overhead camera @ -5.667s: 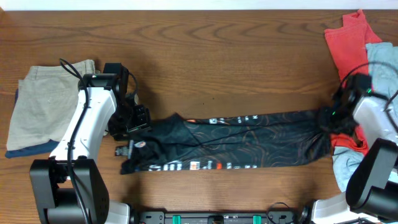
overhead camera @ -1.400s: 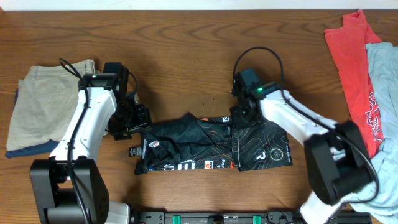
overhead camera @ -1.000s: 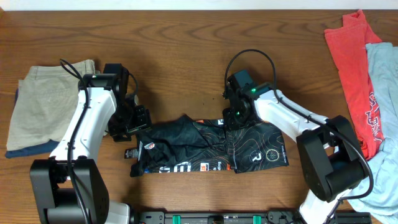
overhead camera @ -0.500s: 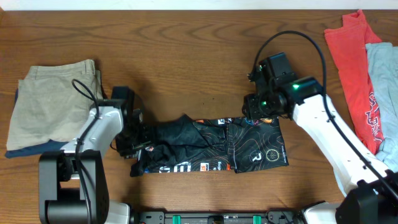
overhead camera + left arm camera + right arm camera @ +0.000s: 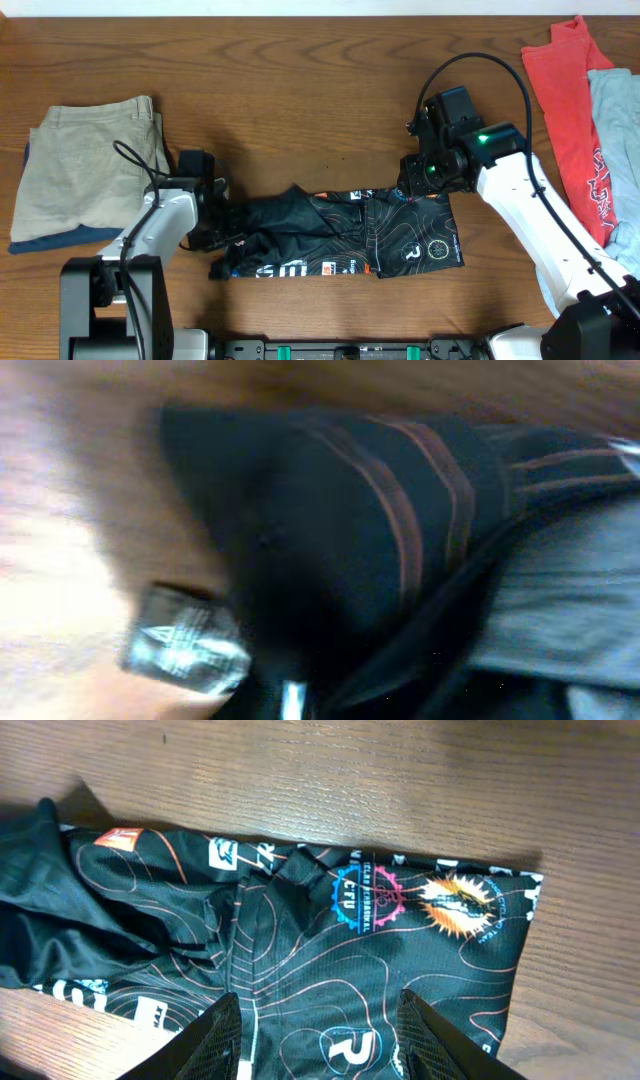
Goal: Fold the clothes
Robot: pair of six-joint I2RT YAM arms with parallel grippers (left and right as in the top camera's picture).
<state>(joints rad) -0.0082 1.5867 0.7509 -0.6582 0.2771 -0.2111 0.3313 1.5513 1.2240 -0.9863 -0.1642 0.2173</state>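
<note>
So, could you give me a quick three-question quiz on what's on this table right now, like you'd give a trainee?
1. True or false: the right gripper is shut on the black jersey.
2. What lies at the far left of the table? A) a red shirt B) tan trousers C) a white towel
3. Which gripper is at the jersey's bunched end?

Key
1. False: its jaws stand open above the jersey.
2. B
3. The left gripper.
</note>
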